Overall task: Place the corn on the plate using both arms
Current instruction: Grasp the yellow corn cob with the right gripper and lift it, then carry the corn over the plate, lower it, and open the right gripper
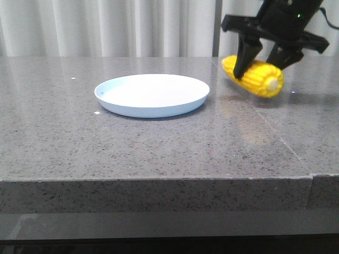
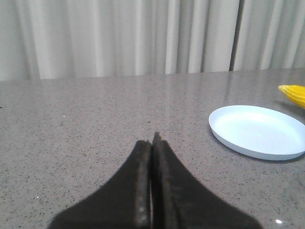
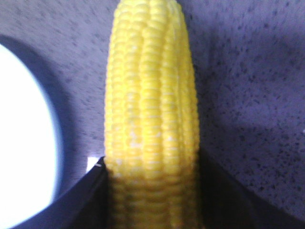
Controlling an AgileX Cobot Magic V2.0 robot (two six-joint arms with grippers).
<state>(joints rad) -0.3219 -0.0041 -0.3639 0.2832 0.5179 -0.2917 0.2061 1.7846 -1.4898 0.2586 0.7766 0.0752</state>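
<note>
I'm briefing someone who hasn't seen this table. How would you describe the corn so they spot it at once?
Start at the grey stone table and find the round pale blue plate near its middle. Look right of the plate: the right hand holds the corn above the tabletop. It is the only bright yellow thing, a kernel-covered cob with a pale core end.

Corn (image 2: 294,94) cut by frame edge; plate (image 3: 24,143) mostly out of right wrist frame.
</note>
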